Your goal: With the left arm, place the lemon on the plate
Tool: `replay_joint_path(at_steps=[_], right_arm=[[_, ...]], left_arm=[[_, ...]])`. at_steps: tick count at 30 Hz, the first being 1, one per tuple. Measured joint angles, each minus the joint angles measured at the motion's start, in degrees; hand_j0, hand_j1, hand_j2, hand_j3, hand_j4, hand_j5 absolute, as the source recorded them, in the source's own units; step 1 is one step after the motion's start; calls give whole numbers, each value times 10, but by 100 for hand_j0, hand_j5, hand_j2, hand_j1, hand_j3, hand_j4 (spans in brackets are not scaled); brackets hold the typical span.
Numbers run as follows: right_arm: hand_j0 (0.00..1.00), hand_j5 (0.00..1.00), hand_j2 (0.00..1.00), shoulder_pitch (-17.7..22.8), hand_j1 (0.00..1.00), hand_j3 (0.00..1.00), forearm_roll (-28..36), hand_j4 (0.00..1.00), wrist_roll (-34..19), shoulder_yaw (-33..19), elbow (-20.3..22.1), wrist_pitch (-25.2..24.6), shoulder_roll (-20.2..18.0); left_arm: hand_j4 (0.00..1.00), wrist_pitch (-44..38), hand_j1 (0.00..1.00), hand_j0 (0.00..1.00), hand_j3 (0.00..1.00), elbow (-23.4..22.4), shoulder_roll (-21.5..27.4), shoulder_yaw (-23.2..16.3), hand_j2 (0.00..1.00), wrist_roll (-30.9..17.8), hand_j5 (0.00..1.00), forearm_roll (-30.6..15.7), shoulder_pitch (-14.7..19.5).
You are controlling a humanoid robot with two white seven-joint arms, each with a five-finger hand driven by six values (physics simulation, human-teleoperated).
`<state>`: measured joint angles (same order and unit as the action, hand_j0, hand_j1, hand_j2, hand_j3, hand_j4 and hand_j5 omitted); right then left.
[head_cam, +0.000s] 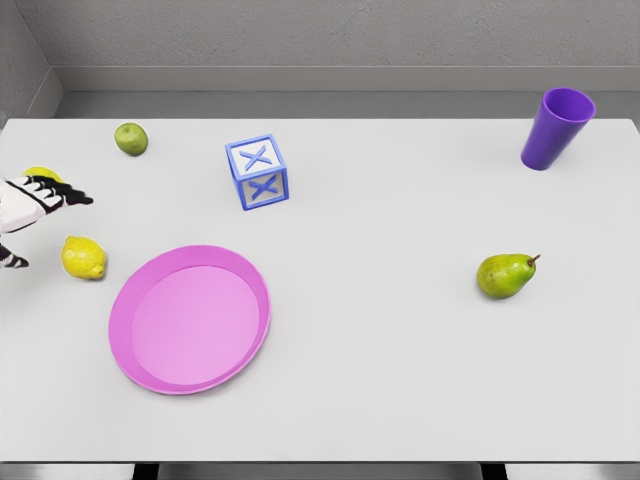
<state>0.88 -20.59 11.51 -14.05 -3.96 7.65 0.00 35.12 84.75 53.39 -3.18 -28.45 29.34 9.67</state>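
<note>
Nearest us lies the pink plate point(190, 318), empty on the table point(400, 350). We see the lemon point(84, 257) just left of it, resting on the table. Our left hand point(32, 203) hovers near the lemon, fingers spread, holding nothing.

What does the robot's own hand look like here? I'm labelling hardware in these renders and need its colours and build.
Only the left hand shows, at the picture's left edge. It is white with black fingertips and black banding at the joints, giving a segmented, mechanical look. No cables or printed markings can be made out. The right arm is out of view.
</note>
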Motion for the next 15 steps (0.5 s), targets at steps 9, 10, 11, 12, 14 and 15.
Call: replay_joint_path(at_steps=[9,10,11,12,14,15], right_arm=[[100,100,100,0,100,100,0,100,0,0,0,0,0],[100,100,100,0,100,100,0,100,0,0,0,0,0],[100,100,100,0,100,100,0,100,0,0,0,0,0],[100,100,100,0,100,100,0,100,0,0,0,0,0],[100,100,100,0,100,100,0,100,0,0,0,0,0],[100,100,100,0,100,100,0,100,0,0,0,0,0]], left_arm=[[100,0,100,100,100,2,-2,-42,100,2,100,14,2],[100,0,100,100,100,2,-2,-45,100,2,100,15,2],[98,0,98,98,98,2,-2,-48,98,2,98,16,2],[93,0,93,93,93,2,-2,-50,93,2,93,16,2],[93,0,93,93,93,1,-2,-53,93,1,93,17,2],[93,0,93,93,93,1,-2,-55,93,1,93,17,2]])
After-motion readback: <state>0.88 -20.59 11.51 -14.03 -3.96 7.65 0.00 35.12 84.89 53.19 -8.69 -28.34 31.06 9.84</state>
